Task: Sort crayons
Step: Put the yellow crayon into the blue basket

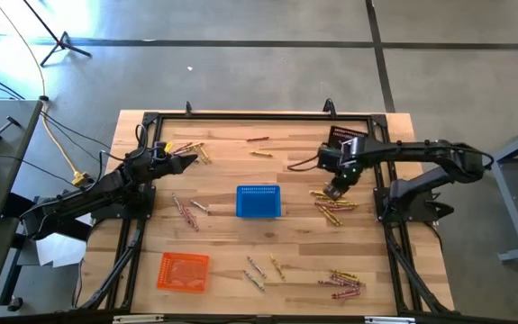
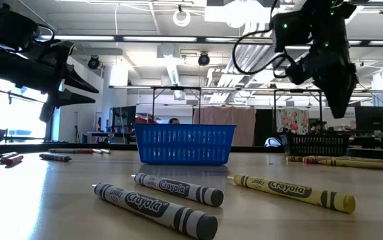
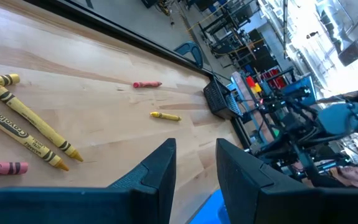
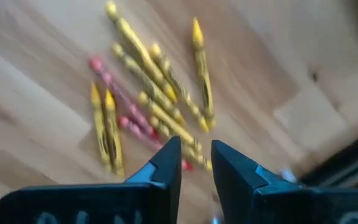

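— Counting containers left to right: orange basket lower left, blue basket centre, dark basket upper right. Contents?

— None visible in the orange or blue; the dark one I cannot tell.

— Crayons?

— Scattered crayons in loose clusters; tally uncertain.

— Grippers?

— Left gripper, upper left, jaws parted, holding nothing. Right gripper above the right-centre cluster, slightly parted, gripping nothing.

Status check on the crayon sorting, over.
Right gripper open, empty, above yellow crayon pile. Left gripper open, waiting near far-left crayons. Blue basket mid-table. Nothing blocking.
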{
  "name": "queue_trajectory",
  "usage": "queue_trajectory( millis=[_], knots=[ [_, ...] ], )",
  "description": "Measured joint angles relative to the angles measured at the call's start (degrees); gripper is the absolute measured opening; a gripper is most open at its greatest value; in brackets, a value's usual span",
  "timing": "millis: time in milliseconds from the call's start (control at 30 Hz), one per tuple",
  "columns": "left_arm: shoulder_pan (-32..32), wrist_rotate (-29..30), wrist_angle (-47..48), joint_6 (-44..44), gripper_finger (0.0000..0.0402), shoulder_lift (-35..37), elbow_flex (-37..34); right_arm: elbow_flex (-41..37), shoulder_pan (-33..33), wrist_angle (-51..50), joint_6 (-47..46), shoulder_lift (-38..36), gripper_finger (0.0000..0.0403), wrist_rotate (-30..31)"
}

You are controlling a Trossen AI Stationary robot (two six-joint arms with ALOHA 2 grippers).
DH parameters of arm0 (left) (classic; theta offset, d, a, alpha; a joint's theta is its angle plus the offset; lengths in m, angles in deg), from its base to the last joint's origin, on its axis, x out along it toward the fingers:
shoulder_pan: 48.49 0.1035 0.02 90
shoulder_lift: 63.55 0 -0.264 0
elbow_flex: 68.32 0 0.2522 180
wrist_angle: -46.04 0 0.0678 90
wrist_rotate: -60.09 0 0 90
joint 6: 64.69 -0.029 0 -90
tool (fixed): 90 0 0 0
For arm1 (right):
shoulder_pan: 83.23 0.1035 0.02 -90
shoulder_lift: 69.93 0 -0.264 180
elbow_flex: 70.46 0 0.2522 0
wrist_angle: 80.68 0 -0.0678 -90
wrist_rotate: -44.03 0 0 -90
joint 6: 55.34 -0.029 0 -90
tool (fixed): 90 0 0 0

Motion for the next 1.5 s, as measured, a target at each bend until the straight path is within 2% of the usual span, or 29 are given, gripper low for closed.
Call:
queue_trajectory(
  millis=[200,667,967,1233,1500],
  knots=[
    [0.0,0.01,0.01,-0.02,0.0101,-0.01,0.0,-3.37,1.12,10.71,-3.35,1.52,0.0073,1.63],
    [0.02,0.02,0.0,0.0,0.0101,-0.02,0.0,-12.54,-2.76,22.22,-4.38,7.54,0.0073,0.77],
    [0.02,0.02,0.01,0.0,0.0101,-0.02,-0.01,-14.32,-2.7,24.69,-4.51,7.69,0.007,2.37],
    [0.02,0.02,0.0,-0.02,0.0101,-0.02,-0.01,-14.47,-2.67,26.11,-4.51,7.72,0.001,2.32],
    [0.0,0.02,0.02,0.0,0.0101,-0.02,0.0,-14.06,-2.72,27.27,-6.17,7.2,0.001,3.87]
  ],
)
